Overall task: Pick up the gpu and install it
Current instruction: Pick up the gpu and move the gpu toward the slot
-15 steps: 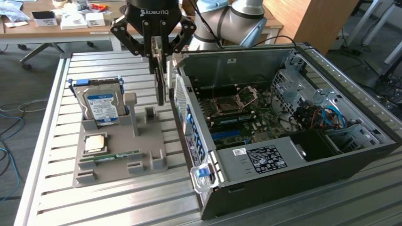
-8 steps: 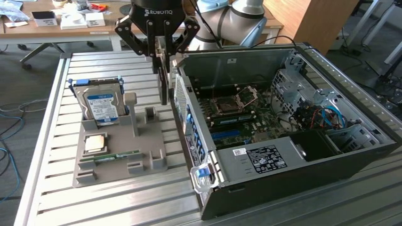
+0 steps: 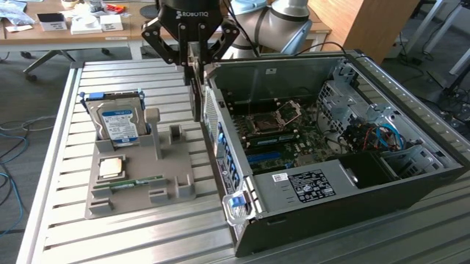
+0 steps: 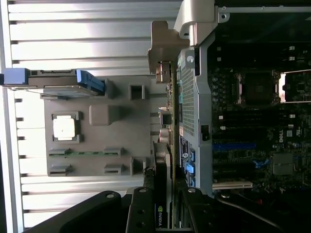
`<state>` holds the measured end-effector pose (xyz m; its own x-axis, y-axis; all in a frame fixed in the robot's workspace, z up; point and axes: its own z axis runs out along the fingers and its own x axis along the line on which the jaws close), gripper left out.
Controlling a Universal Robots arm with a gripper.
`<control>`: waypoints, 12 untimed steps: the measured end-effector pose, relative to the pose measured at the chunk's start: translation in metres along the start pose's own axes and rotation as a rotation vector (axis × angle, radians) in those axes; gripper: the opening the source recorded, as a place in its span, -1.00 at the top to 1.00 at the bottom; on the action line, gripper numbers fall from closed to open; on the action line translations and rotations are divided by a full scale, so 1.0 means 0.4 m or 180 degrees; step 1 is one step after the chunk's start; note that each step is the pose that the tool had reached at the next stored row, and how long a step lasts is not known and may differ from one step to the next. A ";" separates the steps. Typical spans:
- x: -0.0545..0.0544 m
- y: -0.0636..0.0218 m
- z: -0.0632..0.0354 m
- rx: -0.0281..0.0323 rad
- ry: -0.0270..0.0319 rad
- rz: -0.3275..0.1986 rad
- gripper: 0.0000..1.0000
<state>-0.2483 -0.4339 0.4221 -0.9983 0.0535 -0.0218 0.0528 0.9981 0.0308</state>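
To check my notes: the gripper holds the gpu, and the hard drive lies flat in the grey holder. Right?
No: the hard drive stands upright in the grey holder, as the exterior view shows. The gripper does hold the gpu.

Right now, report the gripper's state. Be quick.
Gripper: closed on the gpu, holding it upright and edge-on beside the open computer case.
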 end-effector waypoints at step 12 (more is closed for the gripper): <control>-0.031 0.003 0.001 0.0000 0.0000 0.0000 0.47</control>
<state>-0.2358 -0.4335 0.4221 -0.9983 0.0534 -0.0218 0.0527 0.9981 0.0308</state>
